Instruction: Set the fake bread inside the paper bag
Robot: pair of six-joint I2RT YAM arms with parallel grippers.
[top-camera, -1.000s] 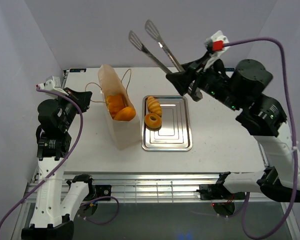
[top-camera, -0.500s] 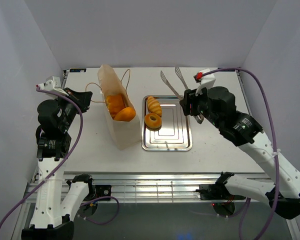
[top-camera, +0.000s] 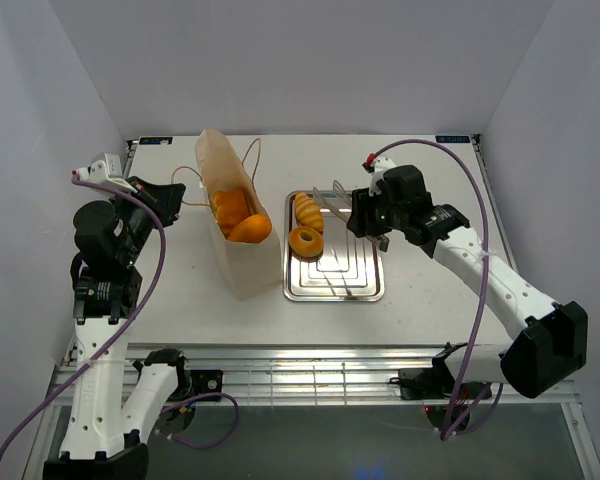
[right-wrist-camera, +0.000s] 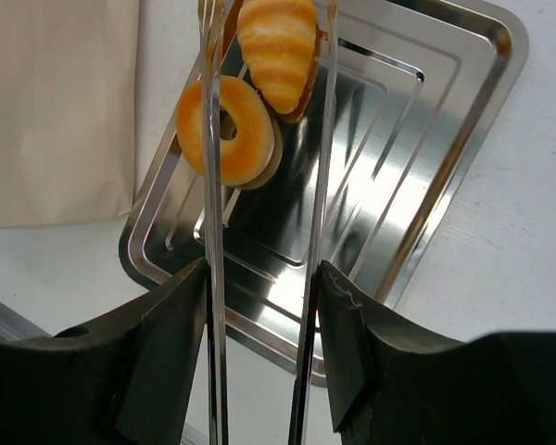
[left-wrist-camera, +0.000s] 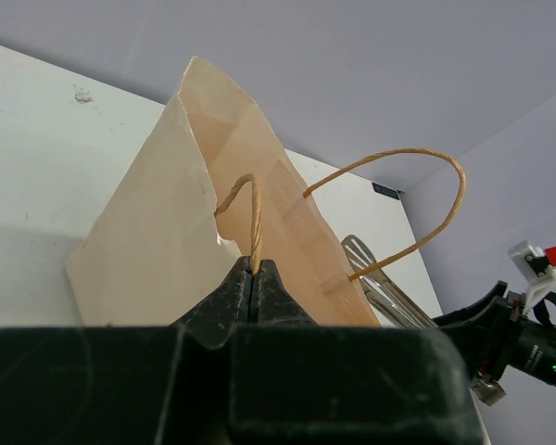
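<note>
Tongs (right-wrist-camera: 211,232), held by the right gripper (right-wrist-camera: 259,287), stand open above the tray, not yet around the ridged roll (right-wrist-camera: 276,51); squeezing now would close on air

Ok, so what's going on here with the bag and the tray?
The left gripper is shut on one string handle of the paper bag, holding its mouth open. Some fake bread is already inside. The right gripper holds metal tongs over the silver tray, where the ridged roll and the doughnut lie. The roll shows between the tong arms.
</note>
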